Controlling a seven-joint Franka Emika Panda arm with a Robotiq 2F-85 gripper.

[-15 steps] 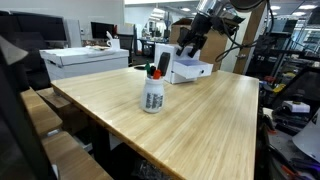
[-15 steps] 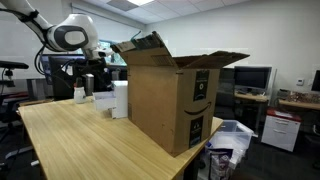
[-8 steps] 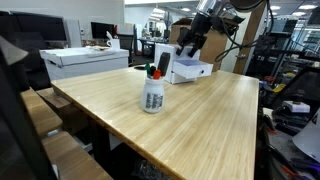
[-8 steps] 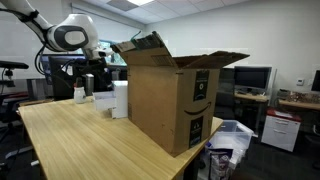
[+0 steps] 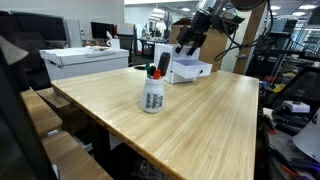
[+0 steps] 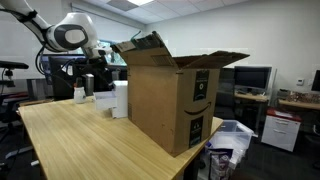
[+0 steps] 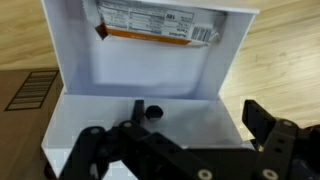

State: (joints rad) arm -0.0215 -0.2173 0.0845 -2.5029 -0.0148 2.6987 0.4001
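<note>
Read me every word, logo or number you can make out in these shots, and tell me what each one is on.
No text reads clearly.
Wrist view, the label in the white box: printed lines, too blurred to read.
Exterior view, the cardboard box: the Amazon smile logo on its side; the small print on its dark labels is too small to read.
Exterior view, the bottle: its print is too small to read.

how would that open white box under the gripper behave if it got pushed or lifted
Probably light: the white box looks nearly empty, only a wrapped snack bar inside. Its pulled-out drawer may slide if lifted. Pushed on the smooth wooden table, it would likely slide rather than tip.
</note>
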